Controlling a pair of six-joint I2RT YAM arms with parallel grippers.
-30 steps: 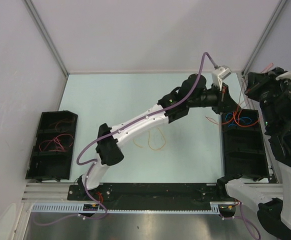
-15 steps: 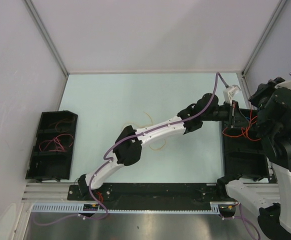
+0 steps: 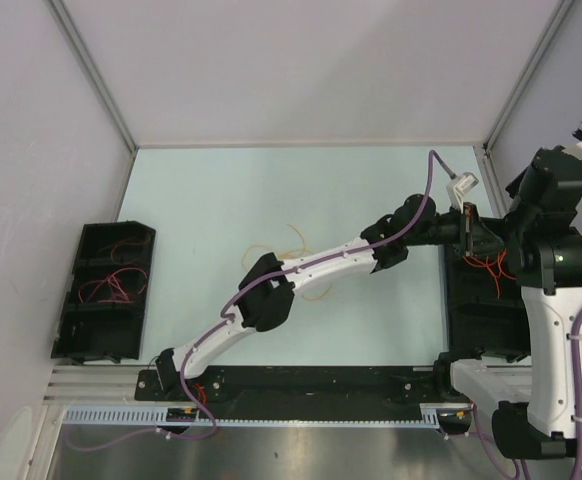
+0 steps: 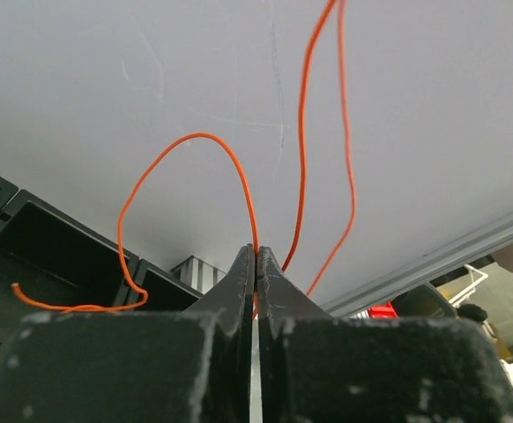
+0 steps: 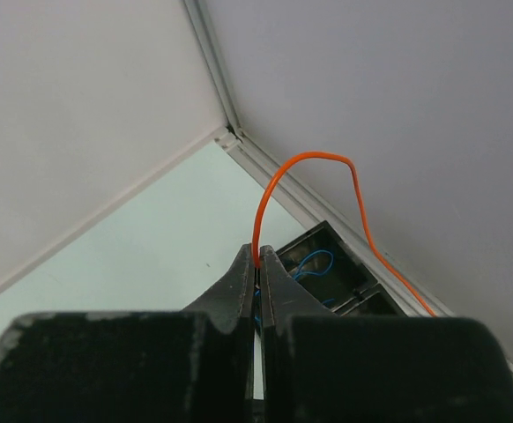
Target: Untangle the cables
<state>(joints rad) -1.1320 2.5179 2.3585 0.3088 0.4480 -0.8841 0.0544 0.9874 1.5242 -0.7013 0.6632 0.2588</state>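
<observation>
The left arm [image 3: 321, 262] reaches slantwise across the table [image 3: 221, 200] from the near edge to the right edge. The left gripper [image 4: 256, 263] is above the far end of the black tray [image 3: 491, 325] that lies along that edge. Its two fingers are pressed together, pinching an orange wire [image 4: 302, 106] right at their tips. In the left wrist view one part of this wire arches up and to the left, then drops so that its loose end hangs in the air in front of the tray. Two more strands rise steeply out of the top of the view.

The right gripper [image 5: 257, 263] is just beside the left one, over the same end of the tray. Its fingers are also squeezed tight on an orange wire at the tips. That wire curves up, over to the right and down along the side wall; I cannot tell whether it is the same wire the left gripper holds.

Thin blue wires [image 5: 312, 262] lie curled in the tray compartment below the right gripper. Pale yellow wires [image 3: 298, 240] lie loose near the middle of the table, partly hidden under the left arm. Red wires [image 3: 111, 287] sit in a second black tray [image 3: 71, 335] at the left edge of the table, well apart from both grippers
</observation>
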